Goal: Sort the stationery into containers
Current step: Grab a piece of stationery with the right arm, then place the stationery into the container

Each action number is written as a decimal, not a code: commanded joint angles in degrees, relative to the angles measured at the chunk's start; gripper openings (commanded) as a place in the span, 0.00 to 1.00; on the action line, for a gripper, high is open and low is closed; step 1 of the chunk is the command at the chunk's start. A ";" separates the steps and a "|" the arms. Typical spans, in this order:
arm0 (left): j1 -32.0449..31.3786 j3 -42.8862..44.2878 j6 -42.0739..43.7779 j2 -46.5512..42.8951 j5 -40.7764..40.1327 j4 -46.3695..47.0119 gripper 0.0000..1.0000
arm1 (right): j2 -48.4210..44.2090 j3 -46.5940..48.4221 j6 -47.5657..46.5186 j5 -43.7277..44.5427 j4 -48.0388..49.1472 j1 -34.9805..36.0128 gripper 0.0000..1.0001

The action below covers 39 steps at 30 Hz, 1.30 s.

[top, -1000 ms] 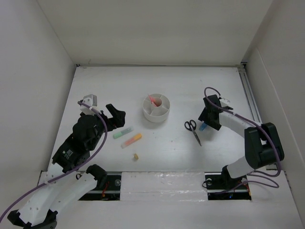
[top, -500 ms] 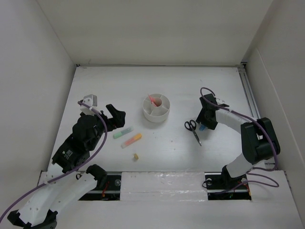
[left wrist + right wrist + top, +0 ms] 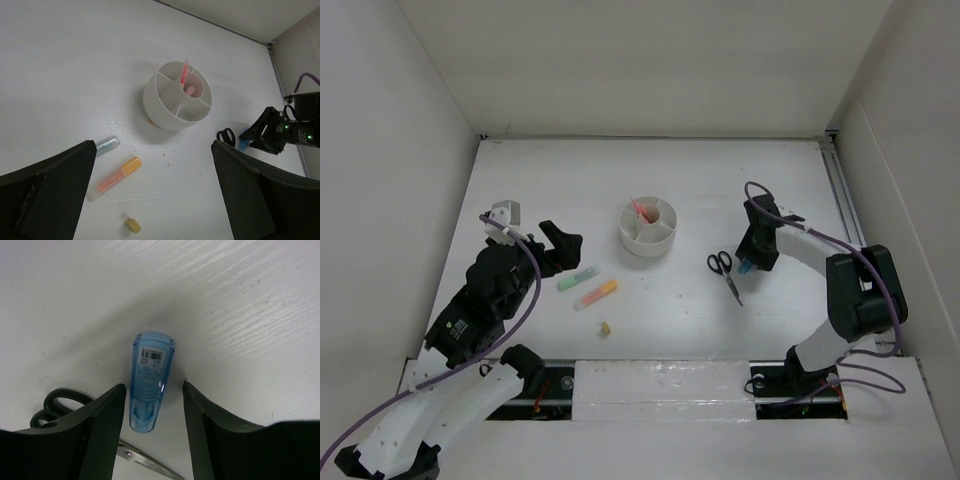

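Observation:
The round white organizer (image 3: 648, 228) stands mid-table with a pink pen (image 3: 640, 210) upright in it; it also shows in the left wrist view (image 3: 177, 96). A green highlighter (image 3: 578, 277), an orange highlighter (image 3: 596, 294) and a yellowish eraser bit (image 3: 605, 328) lie left of centre. Black-handled scissors (image 3: 725, 272) lie on the right. My right gripper (image 3: 152, 390) is open, low over the table, its fingers on either side of the blue highlighter (image 3: 150, 380) without clamping it. My left gripper (image 3: 152, 150) is open and empty, above the green and orange highlighters.
White walls close the table in on the left, the back and the right. A rail (image 3: 845, 200) runs along the right edge. The scissors' handles (image 3: 60, 400) lie just left of my right gripper's left finger.
My right gripper has shifted slightly left and settled around the blue highlighter. The left arm has barely moved. No object has moved.

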 commanded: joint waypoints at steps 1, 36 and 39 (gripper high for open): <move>0.11 2.28 0.97 -0.59 0.74 2.13 0.99 | 0.78 2.39 -0.56 0.20 -1.51 -0.38 0.55; 0.11 0.43 4.22 -2.52 7.76 6.87 0.99 | -11.20 10.20 -40.35 -42.93 38.92 7.80 0.00; 0.11 -0.10 4.22 -3.75 7.77 6.87 0.99 | -6.54 12.85 -41.70 -49.53 42.60 8.32 0.00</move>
